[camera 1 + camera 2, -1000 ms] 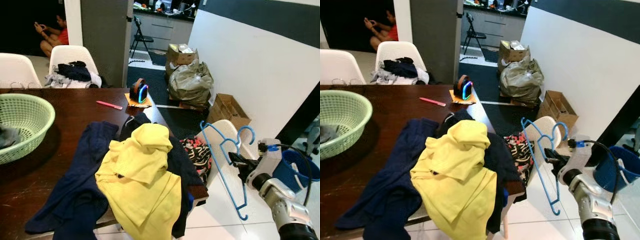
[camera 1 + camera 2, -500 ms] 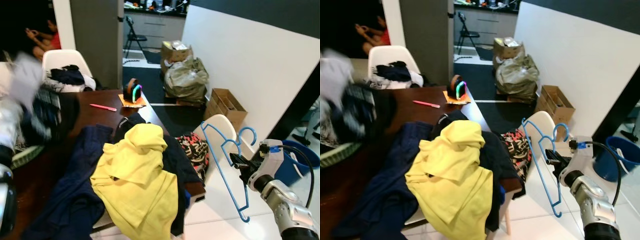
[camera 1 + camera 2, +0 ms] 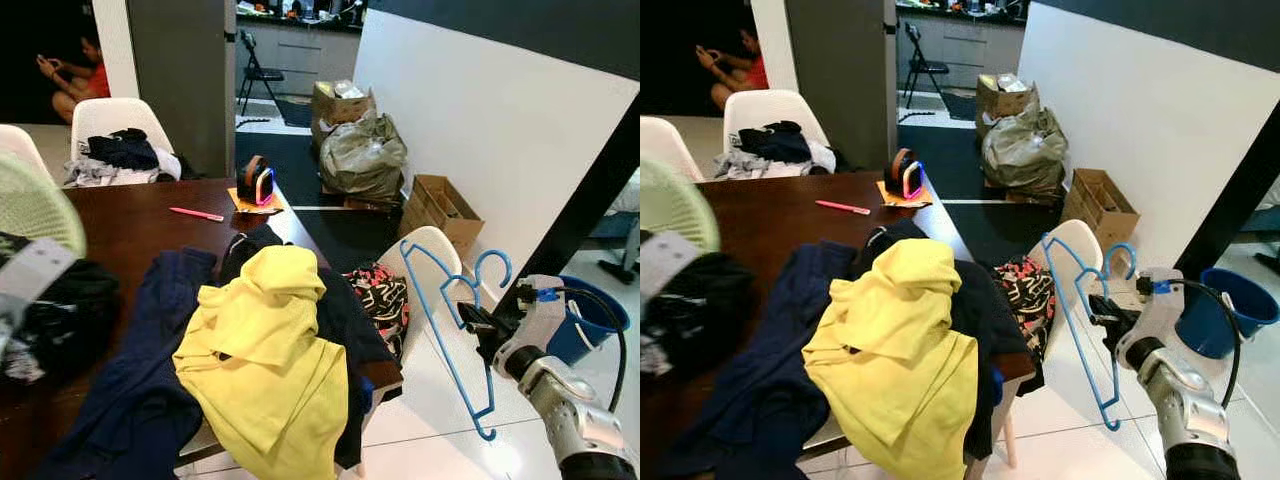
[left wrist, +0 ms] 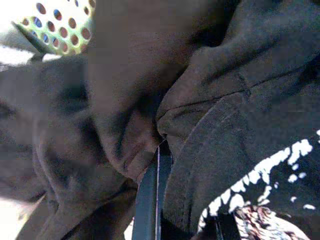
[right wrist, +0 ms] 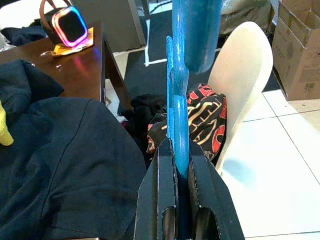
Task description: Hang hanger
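Head views show the right gripper [image 3: 478, 328] clamped on a blue hanger [image 3: 450, 340] beside the white chair [image 3: 432, 262]; the left gripper [image 3: 35, 300] lowers dark clothing [image 3: 50, 320]. Wrist views confirm both grips. Carrying stage, apparently; next, find a rail.

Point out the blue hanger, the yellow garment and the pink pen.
blue hanger [image 3: 440, 330]: left eye view, on its long slanted bar.
yellow garment [image 3: 270, 340]: left eye view, middle of the cloth.
pink pen [image 3: 196, 214]: left eye view, mid-barrel.
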`<state>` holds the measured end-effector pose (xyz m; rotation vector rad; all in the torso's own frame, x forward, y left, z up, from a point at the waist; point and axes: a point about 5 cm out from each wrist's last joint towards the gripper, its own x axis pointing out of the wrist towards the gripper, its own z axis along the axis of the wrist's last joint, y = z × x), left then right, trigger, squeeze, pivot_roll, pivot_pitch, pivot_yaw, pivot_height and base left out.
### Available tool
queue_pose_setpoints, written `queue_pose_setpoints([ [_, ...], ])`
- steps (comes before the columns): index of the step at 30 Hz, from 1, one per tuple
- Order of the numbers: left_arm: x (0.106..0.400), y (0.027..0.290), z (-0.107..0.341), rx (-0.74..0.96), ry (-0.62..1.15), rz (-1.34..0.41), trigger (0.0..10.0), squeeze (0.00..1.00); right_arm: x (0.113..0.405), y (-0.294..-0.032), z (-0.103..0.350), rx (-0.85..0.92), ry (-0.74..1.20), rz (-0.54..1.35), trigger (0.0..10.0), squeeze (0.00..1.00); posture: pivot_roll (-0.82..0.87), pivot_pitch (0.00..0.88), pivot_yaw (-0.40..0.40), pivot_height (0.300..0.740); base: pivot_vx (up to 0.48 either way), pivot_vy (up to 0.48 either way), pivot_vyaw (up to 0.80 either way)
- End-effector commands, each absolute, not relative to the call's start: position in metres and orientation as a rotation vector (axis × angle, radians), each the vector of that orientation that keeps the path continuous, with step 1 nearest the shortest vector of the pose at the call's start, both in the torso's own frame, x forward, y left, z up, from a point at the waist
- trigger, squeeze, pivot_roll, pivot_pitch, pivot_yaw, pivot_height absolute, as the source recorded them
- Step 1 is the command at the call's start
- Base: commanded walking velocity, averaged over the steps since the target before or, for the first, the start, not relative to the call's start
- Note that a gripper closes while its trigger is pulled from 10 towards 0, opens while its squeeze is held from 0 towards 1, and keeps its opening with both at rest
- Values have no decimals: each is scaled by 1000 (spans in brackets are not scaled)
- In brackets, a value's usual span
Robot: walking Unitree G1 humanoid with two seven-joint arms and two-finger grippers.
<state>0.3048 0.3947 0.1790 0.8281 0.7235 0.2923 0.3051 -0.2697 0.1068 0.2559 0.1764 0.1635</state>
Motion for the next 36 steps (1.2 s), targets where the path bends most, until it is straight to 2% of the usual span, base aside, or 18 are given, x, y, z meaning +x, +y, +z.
queue_pose_setpoints([
  [1, 302, 396, 178, 843, 749, 289, 10000, 0, 307, -270, 109, 276, 169, 154, 10000, 0, 10, 0, -132, 740, 0, 0, 0],
  [3, 302, 396, 180, 846, 741, 293, 10000, 0, 307, -271, 109, 278, 168, 152, 10000, 0, 10, 0, -132, 740, 0, 0, 0],
  [5, 309, 390, 204, 849, 592, 334, 10000, 0, 306, -272, 109, 283, 165, 147, 10000, 0, 11, 0, -129, 740, 0, 0, 0],
  [6, 309, 390, 204, 849, 592, 334, 10000, 0, 306, -272, 109, 283, 165, 147, 10000, 0, 11, 0, -129, 740, 0, 0, 0],
  [9, 318, 382, 267, 857, 271, 457, 10000, 0, 306, -273, 109, 287, 164, 143, 10000, 0, 15, 0, -131, 740, 0, 0, 0],
  [11, 318, 380, 281, 878, 211, 480, 10000, 0, 306, -273, 108, 287, 164, 143, 10000, 0, 16, 0, -130, 740, 0, 0, 0],
  [18, 313, 378, 306, 917, 102, 554, 10000, 0, 307, -273, 107, 292, 163, 141, 10000, 0, 20, 0, -126, 740, 0, 0, 0],
  [24, 304, 384, 299, 929, 129, 600, 10000, 0, 308, -273, 106, 296, 163, 140, 10000, 0, 23, 0, -126, 740, 0, 0, 0],
  [25, 301, 387, 293, 924, 150, 614, 10000, 914, 308, -272, 106, 298, 163, 141, 10000, 0, 24, 0, -124, 740, 0, 0, 0],
  [26, 297, 390, 287, 916, 168, 621, 10000, 914, 308, -272, 106, 300, 163, 141, 10000, 0, 28, 0, -126, 740, 0, 0, 0],
  [27, 295, 390, 278, 889, 194, 595, 10000, 1000, 309, -271, 106, 303, 163, 143, 10000, 0, 32, 0, -126, 740, 0, 0, 0],
  [31, 294, 388, 270, 857, 218, 561, 10000, 1000, 309, -271, 106, 306, 162, 145, 10000, 0, 32, 0, -126, 740, 0, 0, 0],
  [32, 296, 382, 266, 799, 205, 504, 10000, 1000, 310, -270, 106, 307, 163, 146, 10000, 0, 38, 0, -126, 740, 0, 0, 0],
  [33, 302, 361, 265, 687, 144, 354, 10000, 1000, 311, -269, 105, 309, 164, 148, 10000, 0, 40, 0, -125, 740, 0, 0, 0],
  [36, 303, 351, 267, 606, 106, 313, 10000, 1000, 311, -269, 105, 310, 164, 148, 10000, 0, 40, 0, -125, 740, 0, 0, 0],
])
